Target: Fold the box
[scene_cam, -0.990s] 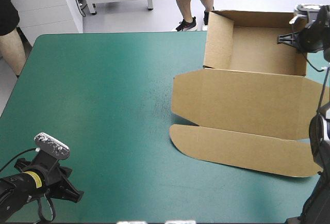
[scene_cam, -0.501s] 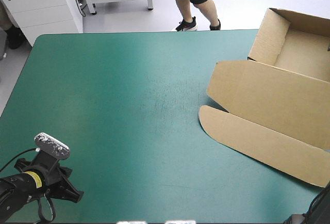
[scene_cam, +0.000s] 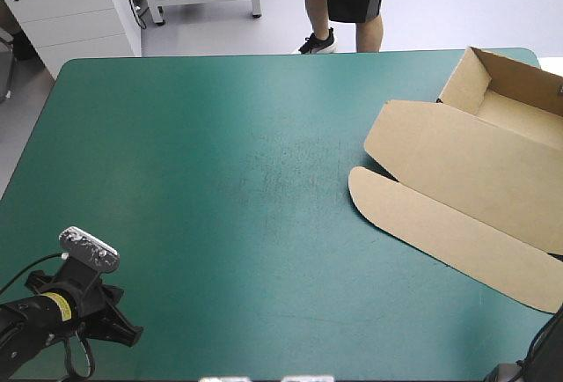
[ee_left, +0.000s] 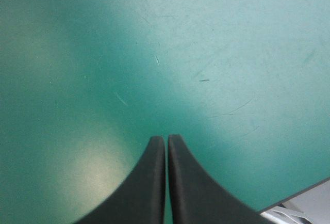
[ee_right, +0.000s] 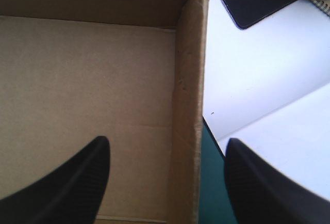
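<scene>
Brown cardboard box (scene_cam: 466,171), an open tray with lid flat, has just slid to the far right corner of the teal-green surface (scene_cam: 220,179), partly out of shot; shaping looks done. Left wrist: left pincer (ee_left: 166,140) pressed together over bare cover. Right wrist: right pincer (ee_right: 167,144) wide, straddling the tray's side wall (ee_right: 188,79); nothing obstructs.

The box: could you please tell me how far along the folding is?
Done: the box stands as an open tray, walls up. In hand: the right gripper, fingers open, straddles one wall. Left: the lid lies flat on the teal-green cover; the left gripper, shut, rests apart.
</scene>
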Controlling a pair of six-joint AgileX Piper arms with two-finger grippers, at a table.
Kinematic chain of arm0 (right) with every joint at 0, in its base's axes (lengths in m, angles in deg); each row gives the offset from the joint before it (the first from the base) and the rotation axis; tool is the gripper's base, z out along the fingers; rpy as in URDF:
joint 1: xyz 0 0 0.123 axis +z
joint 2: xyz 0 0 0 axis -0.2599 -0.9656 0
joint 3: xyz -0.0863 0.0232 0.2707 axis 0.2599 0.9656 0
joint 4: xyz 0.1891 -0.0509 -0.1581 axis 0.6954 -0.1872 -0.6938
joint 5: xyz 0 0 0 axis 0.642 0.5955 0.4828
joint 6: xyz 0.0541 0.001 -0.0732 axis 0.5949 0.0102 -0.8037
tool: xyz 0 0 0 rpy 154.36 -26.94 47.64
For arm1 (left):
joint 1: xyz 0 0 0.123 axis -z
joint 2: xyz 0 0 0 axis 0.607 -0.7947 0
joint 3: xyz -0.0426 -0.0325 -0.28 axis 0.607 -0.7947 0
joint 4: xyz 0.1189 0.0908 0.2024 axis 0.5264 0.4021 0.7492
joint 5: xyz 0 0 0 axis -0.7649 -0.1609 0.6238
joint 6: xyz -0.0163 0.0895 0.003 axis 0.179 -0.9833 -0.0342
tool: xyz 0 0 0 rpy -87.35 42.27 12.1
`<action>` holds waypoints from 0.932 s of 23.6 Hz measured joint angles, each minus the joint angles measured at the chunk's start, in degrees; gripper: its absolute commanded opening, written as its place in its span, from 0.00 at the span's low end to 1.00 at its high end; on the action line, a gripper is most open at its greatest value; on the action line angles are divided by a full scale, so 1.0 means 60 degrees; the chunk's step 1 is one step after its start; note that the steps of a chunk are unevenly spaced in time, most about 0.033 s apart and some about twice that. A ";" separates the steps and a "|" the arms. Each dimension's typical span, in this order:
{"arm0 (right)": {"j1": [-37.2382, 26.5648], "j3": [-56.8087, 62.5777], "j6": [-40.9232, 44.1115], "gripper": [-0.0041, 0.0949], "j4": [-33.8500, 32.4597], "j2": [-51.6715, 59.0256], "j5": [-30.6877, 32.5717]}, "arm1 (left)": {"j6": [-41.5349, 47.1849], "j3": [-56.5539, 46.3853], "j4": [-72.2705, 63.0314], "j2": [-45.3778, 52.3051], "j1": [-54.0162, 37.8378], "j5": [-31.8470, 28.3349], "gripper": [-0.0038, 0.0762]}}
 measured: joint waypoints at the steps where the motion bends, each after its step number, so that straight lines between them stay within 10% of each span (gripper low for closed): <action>1: 0.0000 0.0000 0.0000 0.76 0.0002 0.0000 -0.0022 | 0.0000 0.0000 0.0000 0.0000 0.0000 0.0000 0.04; 7: 0.0000 -0.0109 -0.0422 0.62 0.0131 0.0416 0.0492 | 0.0000 0.0000 0.0105 0.0000 0.0000 -0.0101 0.04; 14: -0.0011 -0.0530 -0.0772 0.02 0.1768 0.1742 0.0865 | 0.0000 0.0000 0.0105 0.0000 0.0000 -0.0171 0.04; 22: 0.0905 -0.0115 -0.1330 0.03 0.3519 0.2887 0.0865 | 0.0000 -0.0007 0.0105 0.0000 0.0000 -0.0270 0.04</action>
